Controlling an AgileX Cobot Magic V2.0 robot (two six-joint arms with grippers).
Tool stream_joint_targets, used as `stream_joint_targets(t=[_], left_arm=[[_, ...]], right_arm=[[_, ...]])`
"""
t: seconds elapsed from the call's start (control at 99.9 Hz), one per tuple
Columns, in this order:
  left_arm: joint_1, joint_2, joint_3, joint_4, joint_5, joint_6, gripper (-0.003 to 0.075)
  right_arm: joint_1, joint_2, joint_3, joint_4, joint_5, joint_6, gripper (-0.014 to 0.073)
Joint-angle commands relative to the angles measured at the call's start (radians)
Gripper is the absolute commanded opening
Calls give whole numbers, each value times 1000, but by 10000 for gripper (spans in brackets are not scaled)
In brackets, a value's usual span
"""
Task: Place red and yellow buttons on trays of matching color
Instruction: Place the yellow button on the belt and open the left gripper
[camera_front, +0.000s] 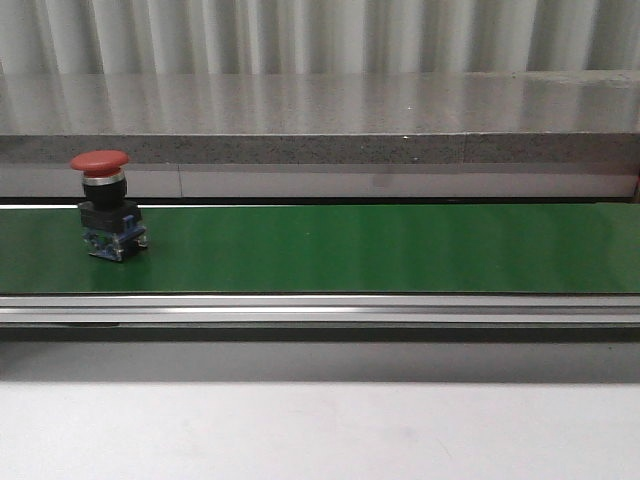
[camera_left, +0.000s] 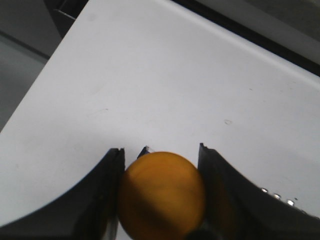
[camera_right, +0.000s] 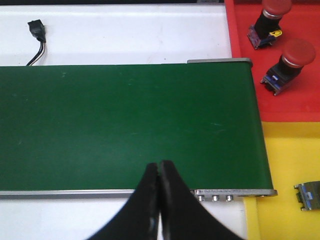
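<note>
Two red buttons (camera_right: 282, 65) are already lying on the red tray (camera_right: 240, 30). A yellow button (camera_left: 162, 195) is being clamped by the left tool (camera_left: 161, 200); the right tool (camera_right: 159, 175) is being held together, empty. One red button (camera_front: 105, 205) is waiting on the belt (camera_front: 400, 250).

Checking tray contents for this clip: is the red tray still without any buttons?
No. In the right wrist view two red buttons already sit on the red tray.

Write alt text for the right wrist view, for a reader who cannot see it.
The right tool, shut with nothing in it, hangs over the near edge of a bare green conveyor belt. Past the belt's end, a red tray holds two red buttons, and beside it a yellow tray shows only the edge of a metal part.
</note>
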Motion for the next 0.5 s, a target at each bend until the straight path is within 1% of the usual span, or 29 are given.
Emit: stream_joint_targets(t=[0.0,0.19,0.35,0.49], left_arm=[[-39,-123,25,-15,-28,11,-20],[-127,-251,173,-15,-62,11,-20],[-194,-272,259,-15,-90,11,-20],[-230,-272,325,-15,-155,11,-20]], right_arm=[[3,-15,-29,0,-57,-7,-67],[3,-15,-29,0,-57,-7,-67],[3,-15,-29,0,-57,-7,-67],[3,-15,-29,0,-57,-7,-67]])
